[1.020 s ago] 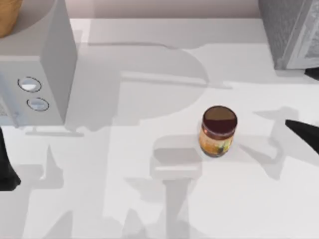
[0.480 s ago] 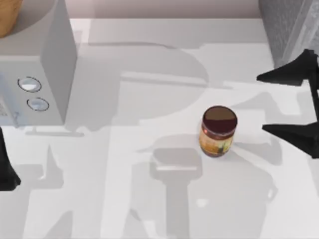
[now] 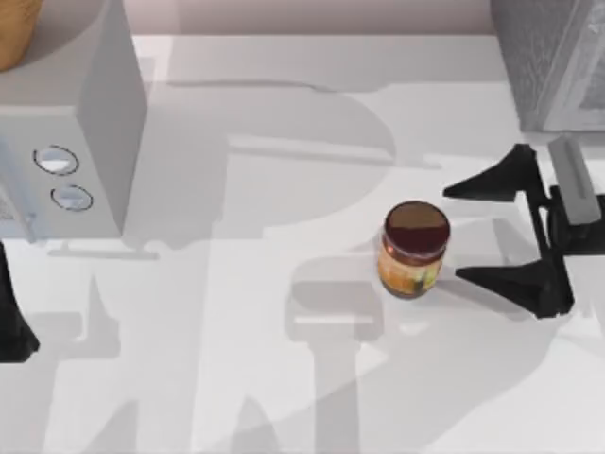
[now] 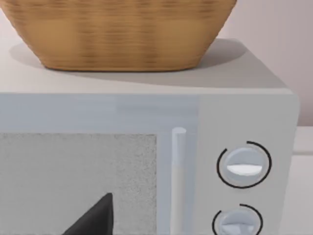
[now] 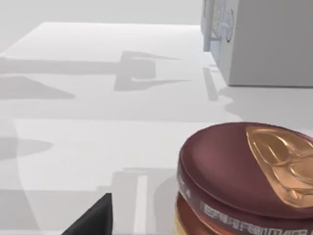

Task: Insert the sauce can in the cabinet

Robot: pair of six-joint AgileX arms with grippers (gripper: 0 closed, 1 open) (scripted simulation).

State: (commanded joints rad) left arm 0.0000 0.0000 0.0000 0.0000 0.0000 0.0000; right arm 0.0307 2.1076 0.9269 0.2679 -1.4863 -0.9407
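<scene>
Fingers spread wide, the right gripper (image 3: pixel 454 232) sits at 3 o'clock of the can (image 3: pixel 414 249), its two dark fingers (image 3: pixel 482 184) pointing toward the can but not touching it, one tip at the can's 2 o'clock and the other just beside its label at 4 o'clock. The can stands upright on the white worktop (image 3: pixel 284 378), right of centre, its reddish-brown lid (image 5: pixel 234 169) looming close in the right wrist view. The cabinet (image 3: pixel 544 57) rises at 1 o'clock of the can, at the worktop's far right corner, well apart from it. The left gripper (image 3: pixel 11 322) hangs parked at the left edge, facing a white microwave (image 4: pixel 146 147) topped by a wicker basket (image 4: pixel 122 29); whether its fingers are apart cannot be told. By the look of it, the job has barely begun: the can is ungrasped, and the closing, lifting, carrying and placing in the cabinet all remain.
</scene>
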